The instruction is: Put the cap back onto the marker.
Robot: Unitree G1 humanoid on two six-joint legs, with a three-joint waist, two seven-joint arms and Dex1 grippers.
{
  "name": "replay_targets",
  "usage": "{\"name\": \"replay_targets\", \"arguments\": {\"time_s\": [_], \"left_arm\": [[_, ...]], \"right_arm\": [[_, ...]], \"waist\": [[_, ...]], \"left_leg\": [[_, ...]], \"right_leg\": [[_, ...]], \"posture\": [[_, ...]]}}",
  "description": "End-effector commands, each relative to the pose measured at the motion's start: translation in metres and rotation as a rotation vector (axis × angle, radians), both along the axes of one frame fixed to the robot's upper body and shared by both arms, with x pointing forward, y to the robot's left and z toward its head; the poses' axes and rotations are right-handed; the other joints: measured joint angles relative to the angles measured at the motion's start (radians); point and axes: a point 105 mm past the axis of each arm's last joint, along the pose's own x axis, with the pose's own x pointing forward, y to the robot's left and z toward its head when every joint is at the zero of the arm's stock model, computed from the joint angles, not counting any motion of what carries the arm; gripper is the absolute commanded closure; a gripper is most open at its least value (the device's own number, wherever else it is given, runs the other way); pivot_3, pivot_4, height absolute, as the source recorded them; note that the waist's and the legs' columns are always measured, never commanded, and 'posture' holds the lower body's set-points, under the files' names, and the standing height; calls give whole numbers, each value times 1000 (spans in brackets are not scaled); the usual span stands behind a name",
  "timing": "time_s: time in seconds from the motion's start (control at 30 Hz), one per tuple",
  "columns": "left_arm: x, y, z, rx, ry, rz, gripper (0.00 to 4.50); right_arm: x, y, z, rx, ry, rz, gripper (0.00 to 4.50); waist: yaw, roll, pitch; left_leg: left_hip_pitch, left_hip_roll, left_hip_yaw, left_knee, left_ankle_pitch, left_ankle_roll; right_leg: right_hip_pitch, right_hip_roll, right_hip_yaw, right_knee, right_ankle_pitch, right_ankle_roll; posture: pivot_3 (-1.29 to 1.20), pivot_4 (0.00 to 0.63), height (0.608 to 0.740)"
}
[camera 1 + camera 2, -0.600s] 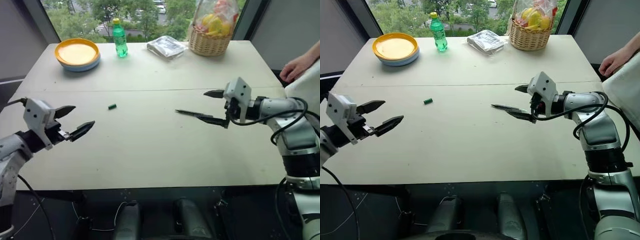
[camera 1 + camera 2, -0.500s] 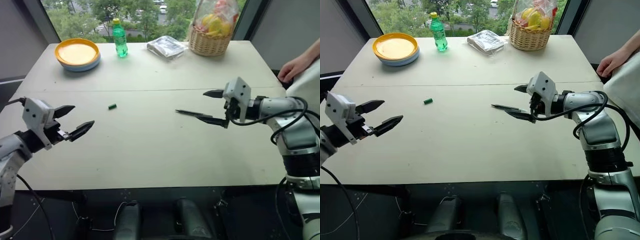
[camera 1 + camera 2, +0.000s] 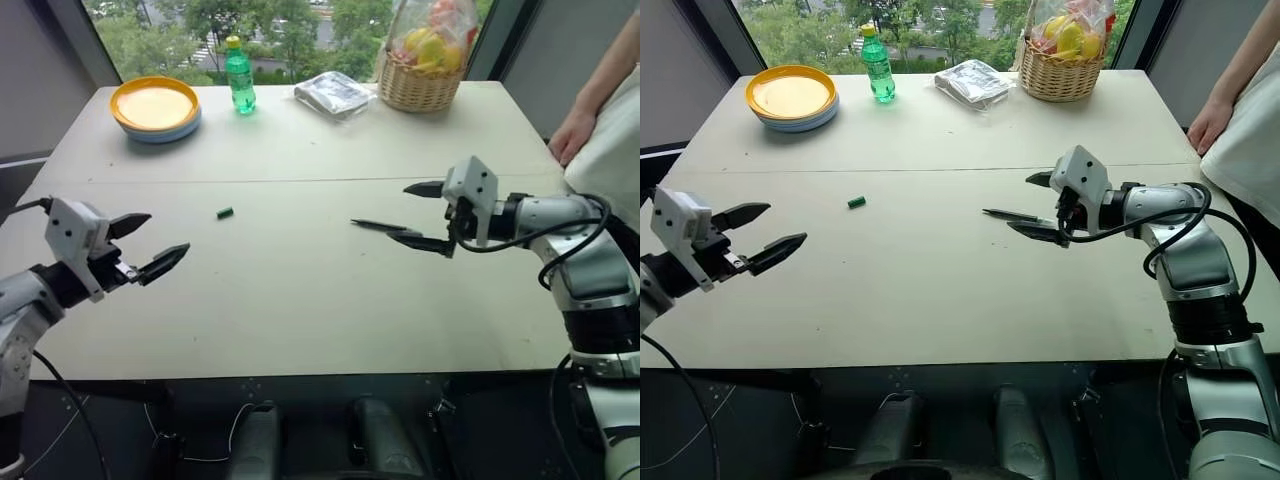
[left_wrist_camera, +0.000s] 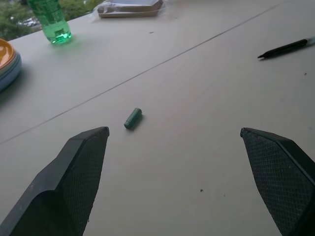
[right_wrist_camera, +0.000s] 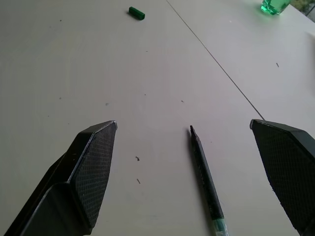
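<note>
Lying loose on the pale counter (image 3: 300, 290), the green cap (image 3: 225, 213) sits left of centre, well apart from the marker (image 3: 378, 226); the marker rests flat near the middle, just ahead of the right gripper (image 3: 426, 214), whose fingers stand spread wide and empty; the left gripper (image 3: 150, 243) hovers at the counter's near left, likewise wide apart, holding nothing; a green bottle (image 3: 238, 76) stands at the far edge.

soft daylight from windows, faint shadows
</note>
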Motion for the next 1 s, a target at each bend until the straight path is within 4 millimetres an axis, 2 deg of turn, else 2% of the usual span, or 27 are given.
{"name": "replay_targets", "arguments": {"time_s": [0.03,0.2,0.4,0.47,0.6,0.73,1.0], "left_arm": [[4,7,10,-11,-53,22,0],[22,18,-6,31,-33,2,0],[57,28,-18,44,-28,-28,0],[71,27,-21,31,-22,-45,0],[84,25,-26,53,-13,-84,0],[105,15,-41,97,70,-103,0],[123,7,-54,173,135,-64,0]], "right_arm": [[-2,7,15,12,-58,28,25],[-2,11,13,27,-60,30,25],[-5,14,8,41,-58,26,25],[-8,15,6,50,-55,19,25],[-13,13,4,55,-56,0,25],[-22,6,-1,60,-46,-50,25],[-39,-5,-5,49,-22,-117,25]], "waist": [[0,0,0],[0,0,0],[4,0,0],[5,0,0],[0,0,0],[4,0,0],[0,-1,0]], "left_leg": [[0,0,0,0,0,0],[0,0,0,0,0,0],[-2,0,0,0,0,0],[-2,0,0,0,0,0],[-5,0,0,1,0,0],[-6,0,-1,1,0,0],[-7,-1,-2,2,0,0]], "right_leg": [[0,0,0,0,0,0],[0,0,0,0,0,0],[-1,0,-1,0,0,0],[-2,0,-1,0,0,0],[-3,0,-2,0,1,1],[-4,0,-3,1,1,1],[-5,0,-3,1,1,1]], "posture": [[0,150,740],[0,150,740],[0,150,740],[0,150,740],[0,150,740],[0,150,740],[0,150,740]]}}
